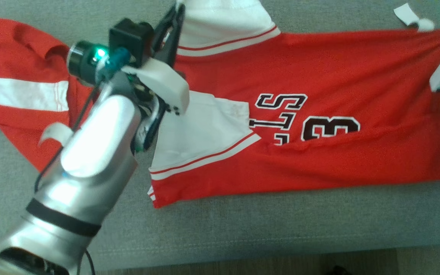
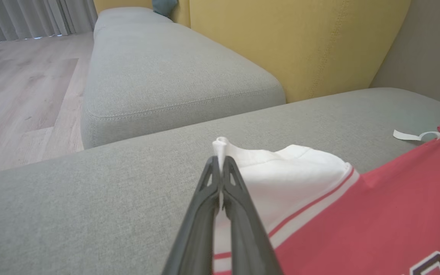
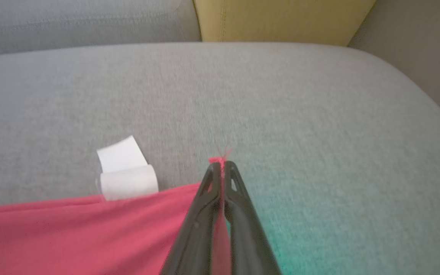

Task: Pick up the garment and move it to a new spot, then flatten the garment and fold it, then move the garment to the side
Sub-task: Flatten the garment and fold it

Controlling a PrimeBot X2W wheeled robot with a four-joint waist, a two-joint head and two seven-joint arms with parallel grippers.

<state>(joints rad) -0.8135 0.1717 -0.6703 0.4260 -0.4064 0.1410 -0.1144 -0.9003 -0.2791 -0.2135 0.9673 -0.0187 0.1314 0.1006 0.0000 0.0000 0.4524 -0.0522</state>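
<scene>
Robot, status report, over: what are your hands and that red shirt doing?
Jersey spread on grey sofa. Left gripper shut on its white sleeve. Right gripper shut on its red corner. Nothing in the way.

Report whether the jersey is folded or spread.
Mostly spread: the jersey lies flat on the cushion, lettering showing, one white sleeve folded over its chest.

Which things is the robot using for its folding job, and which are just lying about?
For the job:
- red jersey
- left gripper, pinching its white sleeve
- right gripper, pinching its red edge

Just lying about:
- yellow cushion
- wooden floor
- grey curtains
</scene>
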